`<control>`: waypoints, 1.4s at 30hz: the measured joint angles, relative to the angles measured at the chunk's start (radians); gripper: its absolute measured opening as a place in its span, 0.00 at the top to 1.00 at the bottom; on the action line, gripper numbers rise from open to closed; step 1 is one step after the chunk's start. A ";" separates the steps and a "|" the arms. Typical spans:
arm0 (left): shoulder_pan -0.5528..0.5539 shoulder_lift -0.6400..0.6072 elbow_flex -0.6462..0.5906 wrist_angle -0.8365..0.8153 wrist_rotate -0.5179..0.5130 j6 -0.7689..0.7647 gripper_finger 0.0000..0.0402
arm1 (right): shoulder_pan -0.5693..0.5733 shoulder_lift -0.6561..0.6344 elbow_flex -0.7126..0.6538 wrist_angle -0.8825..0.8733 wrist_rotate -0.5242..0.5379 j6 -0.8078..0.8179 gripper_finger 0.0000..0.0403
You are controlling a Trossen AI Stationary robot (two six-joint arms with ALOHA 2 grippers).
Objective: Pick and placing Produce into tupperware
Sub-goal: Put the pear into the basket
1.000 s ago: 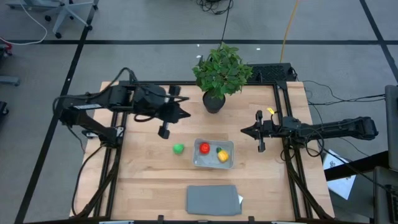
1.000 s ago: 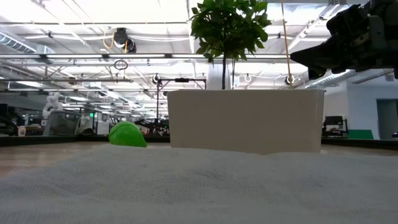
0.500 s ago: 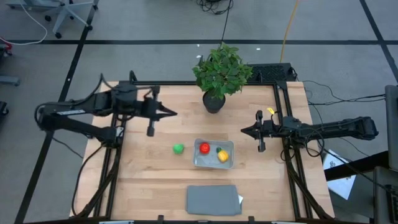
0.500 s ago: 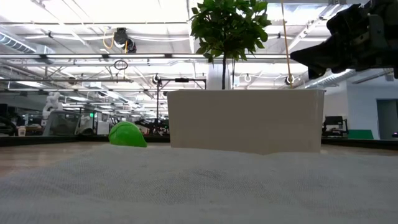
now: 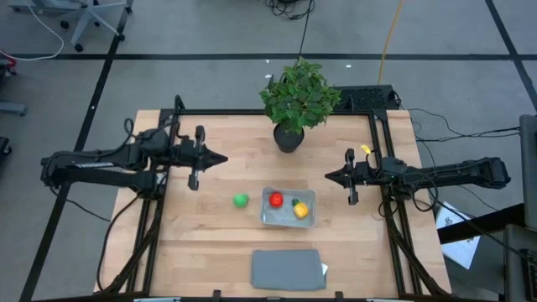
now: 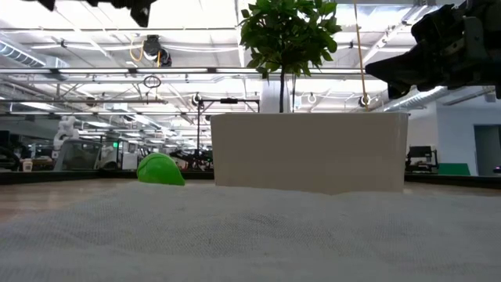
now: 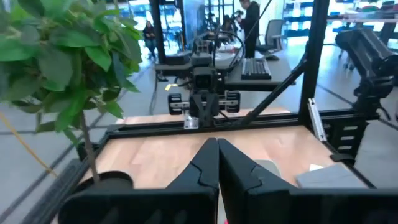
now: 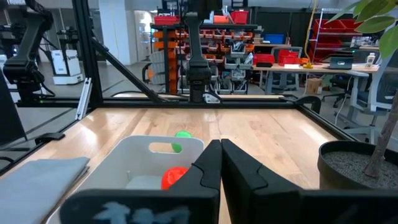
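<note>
The green ball sits alone on the surface just beside the tub, which holds the red ball and the yellow piece. I judge it light, hard and prone to rolling, so I'd pinch it across its widest part. Both the left gripper and the right gripper hover with jaws together. My overhead view shows the tub's contents; the table-level view shows only its wall.
</note>
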 joint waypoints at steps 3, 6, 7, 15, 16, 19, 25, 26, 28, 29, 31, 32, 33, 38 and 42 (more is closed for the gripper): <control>0.002 -0.050 -0.069 0.036 -0.020 0.027 1.00 | 0.000 0.000 0.000 0.000 0.000 0.013 1.00; 0.002 -0.102 -0.140 0.086 -0.003 0.040 1.00 | 0.000 0.000 0.000 0.000 0.000 0.013 1.00; 0.002 -0.119 -0.163 0.102 0.001 0.040 1.00 | 0.000 0.000 0.000 0.000 0.000 0.013 1.00; 0.073 -0.234 -0.298 0.099 0.024 -0.005 1.00 | 0.000 0.000 0.000 0.000 0.000 0.013 1.00; 0.080 -0.244 -0.306 0.097 0.034 -0.007 1.00 | 0.000 0.000 0.000 0.000 0.000 0.013 1.00; 0.097 -0.276 -0.326 0.084 0.068 -0.013 1.00 | 0.000 0.000 0.000 0.000 0.000 0.013 1.00; 0.112 -0.288 -0.342 0.038 0.137 0.010 1.00 | 0.000 0.000 0.000 0.000 0.000 0.012 1.00; 0.112 -0.288 -0.345 0.034 0.120 0.022 1.00 | 0.000 0.000 0.000 0.000 0.000 0.012 1.00; 0.112 -0.288 -0.352 0.026 0.059 0.051 1.00 | 0.000 0.000 0.000 0.000 0.000 0.012 1.00; 0.112 -0.288 -0.357 0.026 0.026 0.063 1.00 | 0.000 0.000 0.000 0.000 0.000 0.012 1.00; 0.113 -0.288 -0.364 0.026 -0.013 0.085 1.00 | 0.000 0.000 0.000 -0.001 0.000 0.012 1.00; 0.113 -0.288 -0.366 0.025 -0.018 0.093 1.00 | 0.000 0.000 0.000 -0.002 0.000 0.012 1.00; 0.112 -0.288 -0.367 0.025 -0.017 0.095 1.00 | 0.000 0.000 0.000 -0.002 0.000 0.012 1.00; 0.112 -0.314 -0.368 0.017 -0.017 0.113 1.00 | 0.000 0.000 0.000 -0.007 0.000 0.012 1.00; 0.112 -0.353 -0.368 -0.025 -0.015 0.119 1.00 | 0.000 0.000 0.000 -0.008 0.000 0.012 1.00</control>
